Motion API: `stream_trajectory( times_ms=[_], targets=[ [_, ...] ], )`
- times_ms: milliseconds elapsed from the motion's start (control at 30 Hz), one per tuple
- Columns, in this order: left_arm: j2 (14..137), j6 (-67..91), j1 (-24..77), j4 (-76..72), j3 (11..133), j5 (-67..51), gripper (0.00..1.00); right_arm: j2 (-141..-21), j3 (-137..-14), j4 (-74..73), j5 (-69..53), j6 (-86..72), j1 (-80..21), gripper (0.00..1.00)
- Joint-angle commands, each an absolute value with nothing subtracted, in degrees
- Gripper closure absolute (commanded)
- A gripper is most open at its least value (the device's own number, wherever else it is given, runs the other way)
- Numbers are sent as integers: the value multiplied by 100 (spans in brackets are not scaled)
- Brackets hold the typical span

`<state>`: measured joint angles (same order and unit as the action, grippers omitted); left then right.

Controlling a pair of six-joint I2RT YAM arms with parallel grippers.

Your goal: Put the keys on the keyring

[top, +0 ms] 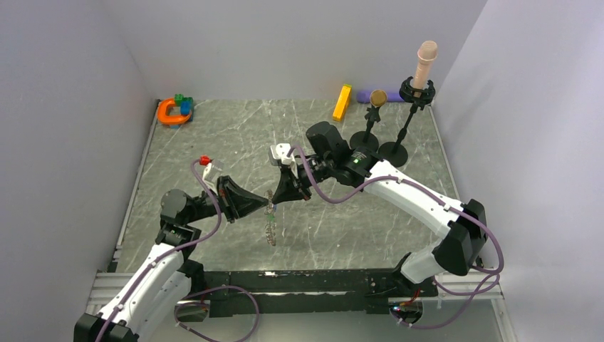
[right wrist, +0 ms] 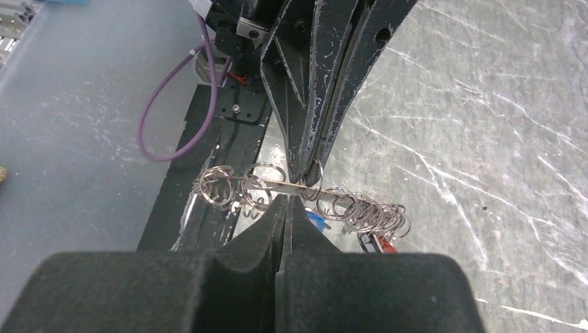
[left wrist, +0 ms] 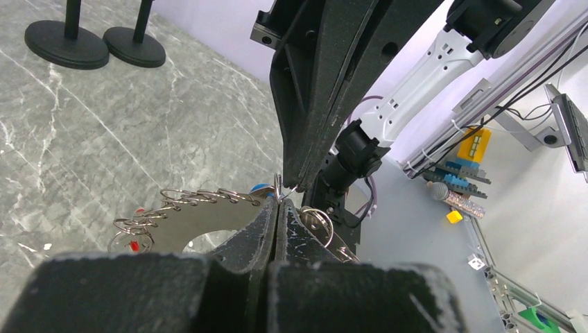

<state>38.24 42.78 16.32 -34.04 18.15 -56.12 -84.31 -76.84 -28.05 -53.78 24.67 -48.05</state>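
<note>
Left gripper (left wrist: pixel 277 209) and right gripper (right wrist: pixel 287 208), both jaws fully closed, pinch the keyring (left wrist: pixel 208 216) tip to tip above mid-table (top: pixel 214 135). Keys (right wrist: pixel 315 220) hang from it. Risk: opposing pulls may twist the keyring free.

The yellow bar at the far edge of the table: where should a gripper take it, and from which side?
Probably best: grip the yellow bar near its top, across the narrow width, coming down from above. It stands upright, long and slim, with both long sides free; a purple thing sits near it.
</note>
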Motion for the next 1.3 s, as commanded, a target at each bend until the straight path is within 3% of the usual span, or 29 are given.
stream_trajectory(
  times_ms=[0, 567, 1000, 1267],
  targets=[
    [3804, 4730, 1581, -4659, 1735, -5426, 100, -8281, -7633, -2969, -5332, 2545, -4869, 100],
    [3623, 5023, 1582, -5963, 1171, -4570, 100, -8270, -7585, -2718, -5229, 2329, -4913, 100],
    [4033, 4954, 1591, -6783, 1051, -4712, 100, -8276, -7620, -2643, -5256, 2259, -4913, 100],
    [4011, 4887, 1587, -6906, 969, -4749, 100, -8186, -7603, -2718, -5301, 2345, -4914, 78]
  ],
)
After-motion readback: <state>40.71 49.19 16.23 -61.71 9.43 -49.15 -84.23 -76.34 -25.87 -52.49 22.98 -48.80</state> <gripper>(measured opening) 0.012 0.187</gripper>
